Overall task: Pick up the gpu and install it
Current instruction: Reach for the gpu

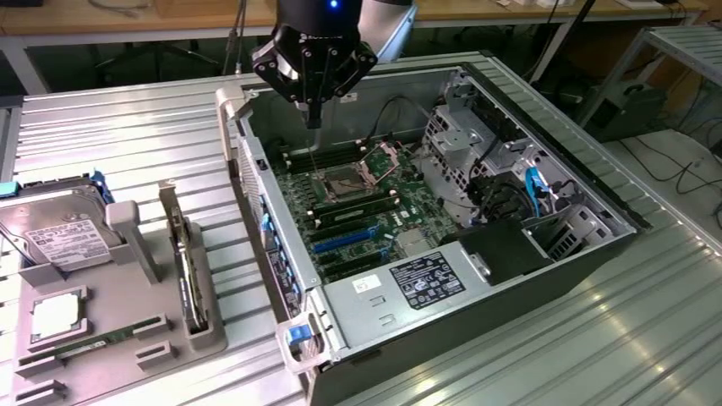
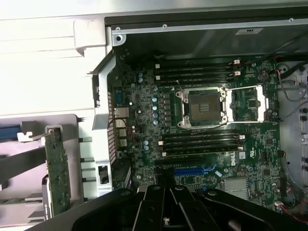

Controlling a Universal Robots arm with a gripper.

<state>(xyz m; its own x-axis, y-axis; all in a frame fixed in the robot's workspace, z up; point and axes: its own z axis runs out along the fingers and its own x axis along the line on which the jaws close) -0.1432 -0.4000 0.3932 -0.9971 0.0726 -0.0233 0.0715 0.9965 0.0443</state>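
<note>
The gpu (image 1: 189, 272) stands on edge in a slot of the grey holder (image 1: 124, 338) at the exterior view's left; in the wrist view it shows as a green card (image 2: 57, 168) beside the case wall. My gripper (image 1: 317, 123) hangs over the far end of the open computer case (image 1: 485, 279), above the motherboard (image 1: 350, 211), well apart from the gpu. Its dark fingers are shut together with nothing between them. In the wrist view the gripper (image 2: 166, 188) shows just below the blue expansion slot (image 2: 192, 171).
The holder also carries a silver hard drive (image 1: 51, 237), a square processor (image 1: 57, 315) and a thin memory stick (image 1: 96, 342). Inside the case are the open processor socket (image 2: 202, 107), memory slots (image 2: 199, 142), cables and drive cages (image 1: 508, 182). Everything rests on a ribbed metal table (image 1: 587, 338).
</note>
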